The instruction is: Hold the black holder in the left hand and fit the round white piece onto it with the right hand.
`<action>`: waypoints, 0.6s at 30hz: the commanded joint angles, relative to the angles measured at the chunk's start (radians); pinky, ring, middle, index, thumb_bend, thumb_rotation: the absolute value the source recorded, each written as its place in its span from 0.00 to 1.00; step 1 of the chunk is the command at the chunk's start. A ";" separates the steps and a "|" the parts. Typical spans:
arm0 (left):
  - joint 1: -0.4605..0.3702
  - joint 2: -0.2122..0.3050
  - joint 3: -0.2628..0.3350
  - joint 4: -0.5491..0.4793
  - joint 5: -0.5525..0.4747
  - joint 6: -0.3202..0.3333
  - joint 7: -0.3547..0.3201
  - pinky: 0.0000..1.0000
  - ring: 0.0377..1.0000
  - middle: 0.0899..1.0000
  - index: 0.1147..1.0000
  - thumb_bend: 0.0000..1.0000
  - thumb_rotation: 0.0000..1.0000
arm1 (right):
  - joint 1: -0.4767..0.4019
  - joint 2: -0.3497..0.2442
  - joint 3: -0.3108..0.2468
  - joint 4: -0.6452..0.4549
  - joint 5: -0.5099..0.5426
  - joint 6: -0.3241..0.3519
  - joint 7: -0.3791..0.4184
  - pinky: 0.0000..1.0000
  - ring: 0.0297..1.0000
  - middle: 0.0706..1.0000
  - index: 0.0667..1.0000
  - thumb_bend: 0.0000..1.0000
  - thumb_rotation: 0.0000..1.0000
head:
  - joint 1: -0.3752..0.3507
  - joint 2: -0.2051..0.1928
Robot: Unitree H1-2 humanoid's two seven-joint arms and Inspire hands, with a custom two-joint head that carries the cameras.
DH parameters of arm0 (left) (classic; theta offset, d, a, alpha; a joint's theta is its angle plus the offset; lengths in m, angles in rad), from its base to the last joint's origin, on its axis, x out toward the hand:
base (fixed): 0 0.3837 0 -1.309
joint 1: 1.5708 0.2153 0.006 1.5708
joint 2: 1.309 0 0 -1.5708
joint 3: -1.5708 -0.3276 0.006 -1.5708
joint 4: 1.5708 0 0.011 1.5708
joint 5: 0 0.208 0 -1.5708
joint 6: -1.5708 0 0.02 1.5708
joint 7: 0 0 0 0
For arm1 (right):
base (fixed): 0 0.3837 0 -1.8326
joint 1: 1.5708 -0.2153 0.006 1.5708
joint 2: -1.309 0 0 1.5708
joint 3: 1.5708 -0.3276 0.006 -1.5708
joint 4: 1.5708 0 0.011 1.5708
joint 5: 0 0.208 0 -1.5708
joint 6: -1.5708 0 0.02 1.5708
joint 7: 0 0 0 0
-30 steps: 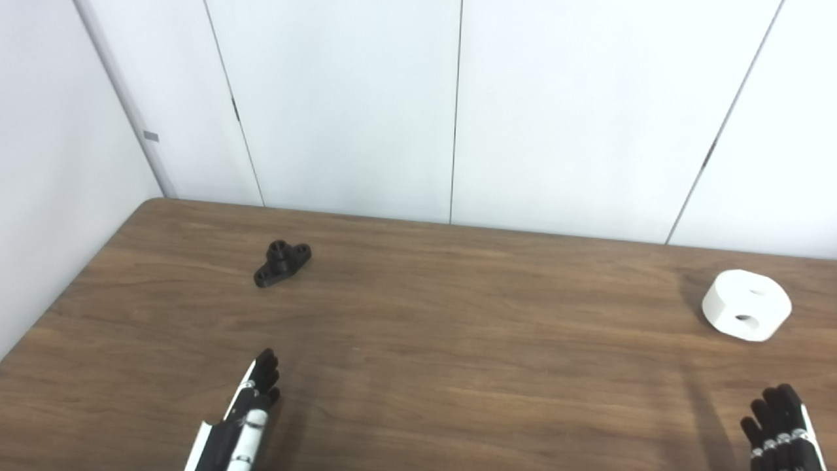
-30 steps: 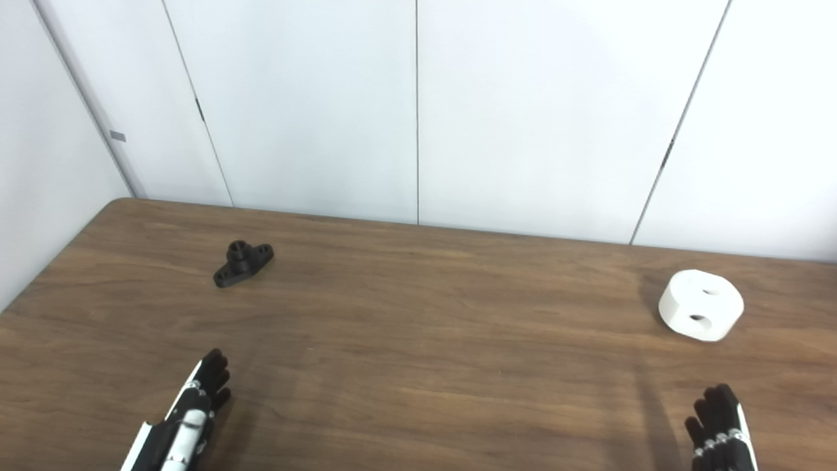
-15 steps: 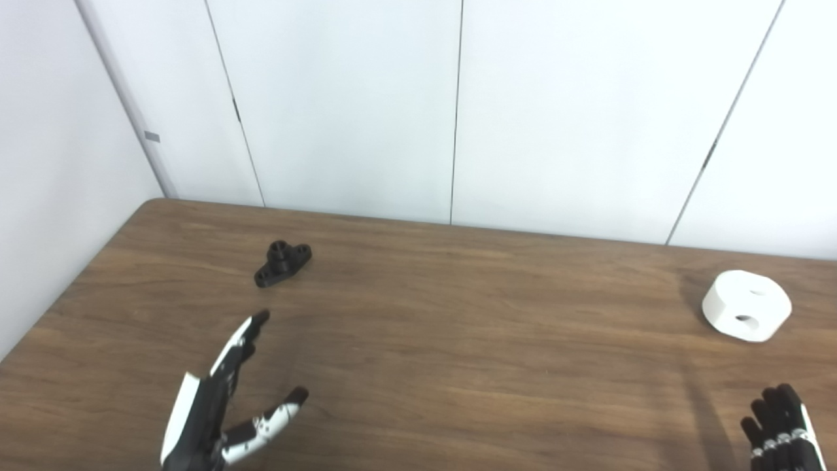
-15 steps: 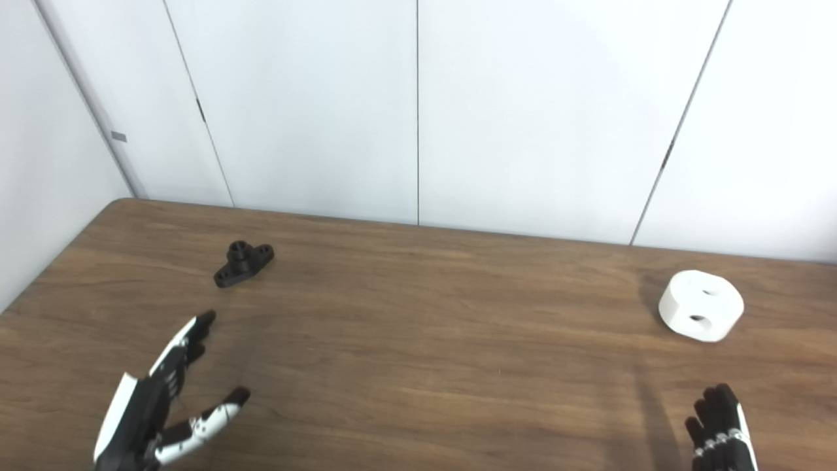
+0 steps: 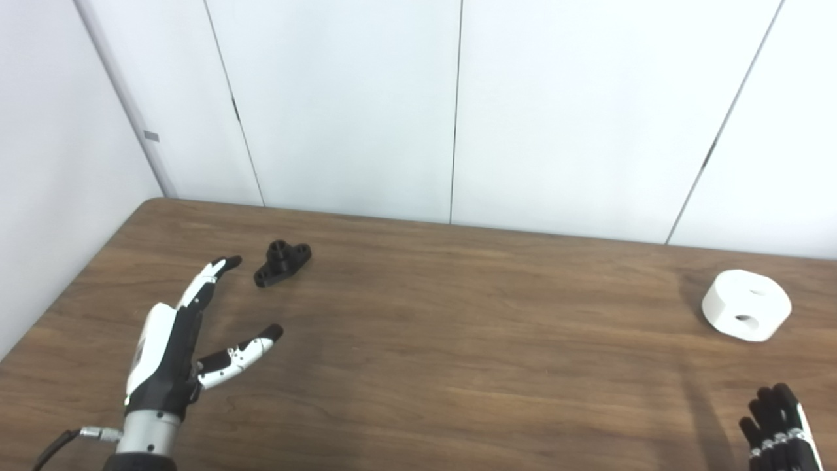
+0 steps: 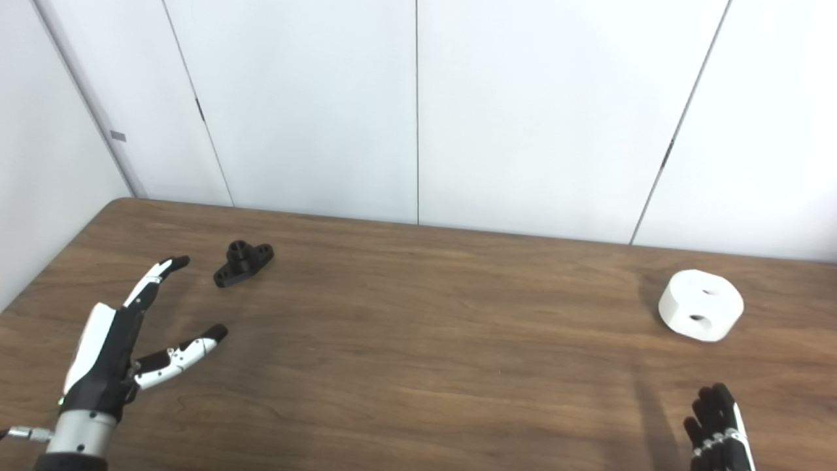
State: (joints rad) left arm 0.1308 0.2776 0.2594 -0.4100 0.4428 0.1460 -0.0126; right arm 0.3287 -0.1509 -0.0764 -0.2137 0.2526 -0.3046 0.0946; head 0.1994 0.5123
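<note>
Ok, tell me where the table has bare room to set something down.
Widest bare stretch: the wooden table's middle, between the small black holder and the round white piece. Near edge between both hands is free too. Tightest spot: the left hand beside the holder.

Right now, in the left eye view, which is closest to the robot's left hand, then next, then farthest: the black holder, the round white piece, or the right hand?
From the left hand:
1. Black holder, just beyond its fingertips, far left.
2. Right hand, bottom right corner.
3. Round white piece, far right.
</note>
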 commanded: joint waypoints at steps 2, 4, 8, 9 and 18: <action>-0.054 0.032 -0.001 0.024 0.061 -0.013 0.048 0.96 0.98 0.94 0.87 0.73 0.36 | 0.001 0.039 0.003 0.081 -0.003 0.015 -0.009 1.00 1.00 0.99 0.98 0.55 0.96 | 0.001 0.001; -0.081 0.039 -0.003 0.053 0.079 -0.010 0.056 0.95 0.98 0.94 0.86 0.74 0.35 | 0.002 0.038 0.004 0.083 -0.002 0.012 -0.007 1.00 1.00 0.99 0.98 0.55 0.96 | 0.001 0.001; -0.129 0.048 -0.005 0.109 0.084 -0.011 0.070 0.96 1.00 0.95 0.86 0.75 0.32 | 0.002 0.039 0.003 0.085 -0.007 0.009 -0.010 1.00 1.00 0.98 0.97 0.56 0.96 | 0.002 0.002; -0.137 0.052 -0.006 0.119 0.086 -0.012 0.074 0.96 1.00 0.95 0.87 0.75 0.32 | 0.002 0.039 0.003 0.085 -0.005 0.010 -0.010 1.00 1.00 0.98 0.97 0.56 0.95 | 0.002 0.003; -0.248 0.095 -0.036 0.247 0.124 0.044 0.075 0.98 0.99 0.94 0.85 0.80 0.40 | 0.007 0.038 0.006 0.077 -0.006 0.016 -0.008 1.00 1.00 0.99 0.99 0.56 0.96 | 0.001 0.005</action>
State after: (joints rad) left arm -0.0628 0.3365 0.2225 -0.1526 0.5512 0.1873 0.0437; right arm 0.3297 -0.1510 -0.0760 -0.2133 0.2534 -0.3068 0.0947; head 0.1994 0.5170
